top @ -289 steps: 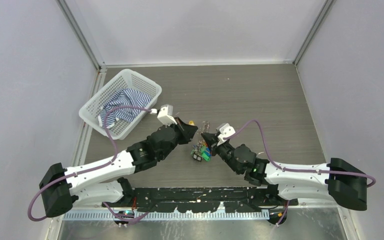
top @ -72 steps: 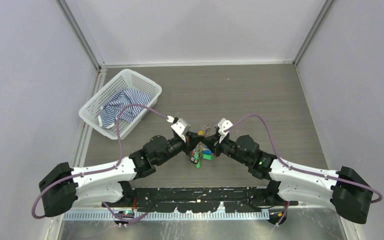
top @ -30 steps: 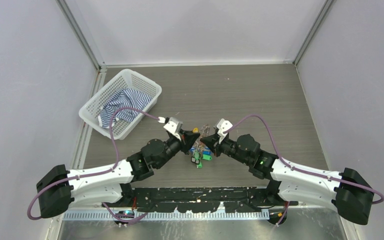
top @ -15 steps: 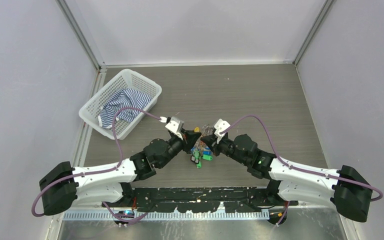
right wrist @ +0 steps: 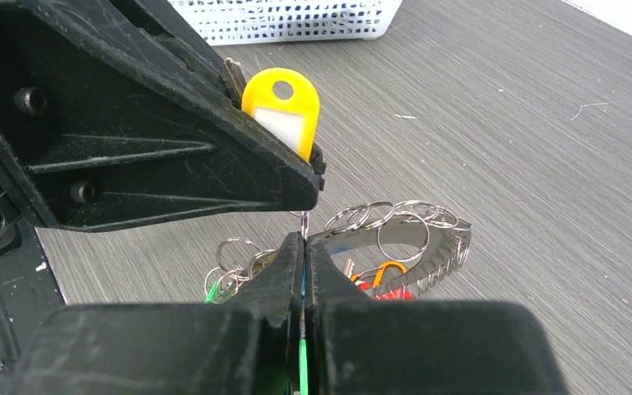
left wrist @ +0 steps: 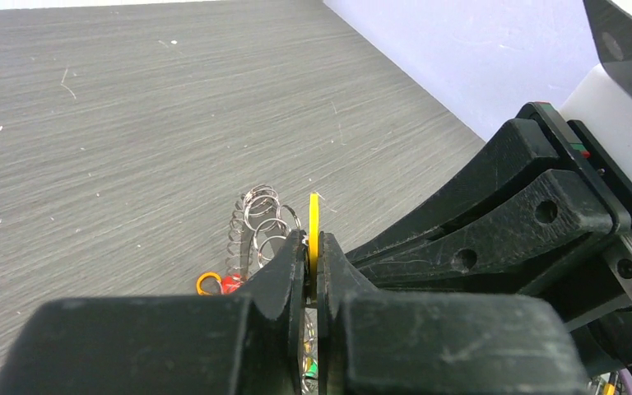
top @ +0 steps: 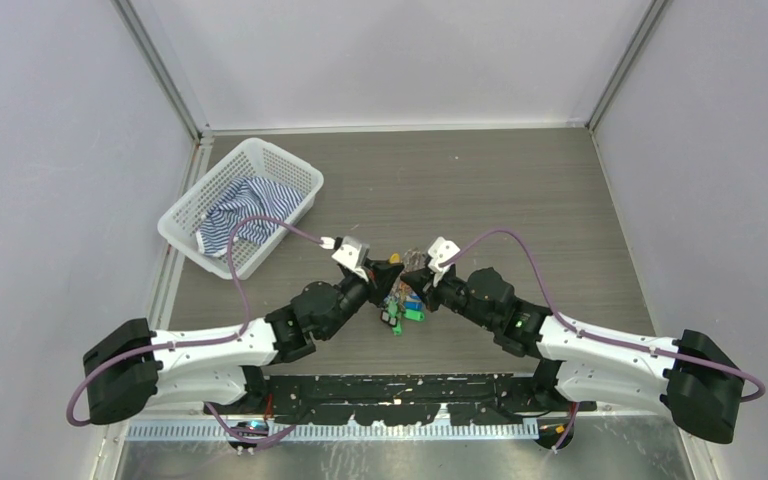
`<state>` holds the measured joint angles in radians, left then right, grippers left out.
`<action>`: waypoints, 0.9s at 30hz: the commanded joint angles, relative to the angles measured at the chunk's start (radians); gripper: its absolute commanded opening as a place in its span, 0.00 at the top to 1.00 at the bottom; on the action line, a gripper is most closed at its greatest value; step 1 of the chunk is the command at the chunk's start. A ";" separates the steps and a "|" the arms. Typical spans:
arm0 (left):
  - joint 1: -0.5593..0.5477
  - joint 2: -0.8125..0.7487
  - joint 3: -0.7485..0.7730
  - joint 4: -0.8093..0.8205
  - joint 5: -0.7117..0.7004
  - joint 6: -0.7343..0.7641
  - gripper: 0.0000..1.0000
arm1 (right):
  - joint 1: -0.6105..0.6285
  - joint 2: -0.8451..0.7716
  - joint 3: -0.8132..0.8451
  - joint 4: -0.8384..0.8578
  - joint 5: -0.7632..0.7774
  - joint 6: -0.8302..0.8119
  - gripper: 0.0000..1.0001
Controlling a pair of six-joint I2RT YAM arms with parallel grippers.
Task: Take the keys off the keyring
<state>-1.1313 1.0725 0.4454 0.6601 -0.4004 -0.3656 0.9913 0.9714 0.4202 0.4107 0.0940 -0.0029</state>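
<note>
The keys (top: 402,305), a bunch with green, blue and red tags, hang between the two grippers just above the table. My left gripper (top: 388,268) is shut on a yellow key tag (right wrist: 284,107), which the left wrist view shows edge-on (left wrist: 313,218) between its fingers. My right gripper (right wrist: 304,243) is shut at the near end of the keyring (right wrist: 411,226), a metal band strung with several small rings. Green and blue slivers show between its fingers. The two gripper tips almost touch.
A white mesh basket (top: 185,215) with a striped cloth (top: 245,205) stands at the back left; its wall also shows in the right wrist view (right wrist: 296,20). Grey walls close in the wood-grain table (top: 520,200).
Both grippers stay shut and close together over the bunch. The left wrist has shifted slightly towards the right one; the keys barely moved.
</note>
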 commanded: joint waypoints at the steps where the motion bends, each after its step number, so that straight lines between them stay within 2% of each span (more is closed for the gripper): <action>1: -0.025 0.000 -0.008 0.156 -0.083 0.036 0.99 | 0.002 -0.002 0.065 0.081 0.013 0.024 0.99; 11: -0.048 0.037 -0.031 0.281 -0.101 0.055 0.99 | 0.003 0.018 0.081 0.102 -0.008 0.044 0.99; 24: -0.048 0.067 -0.037 0.338 -0.125 0.040 0.99 | 0.003 0.003 0.079 0.108 -0.008 0.043 0.99; 27: -0.048 0.040 -0.040 0.299 -0.147 0.024 0.99 | 0.002 -0.006 0.071 0.123 0.005 0.041 0.99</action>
<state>-1.1698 1.1458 0.4068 0.8894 -0.5083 -0.3145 0.9909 0.9913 0.4469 0.4156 0.0910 0.0330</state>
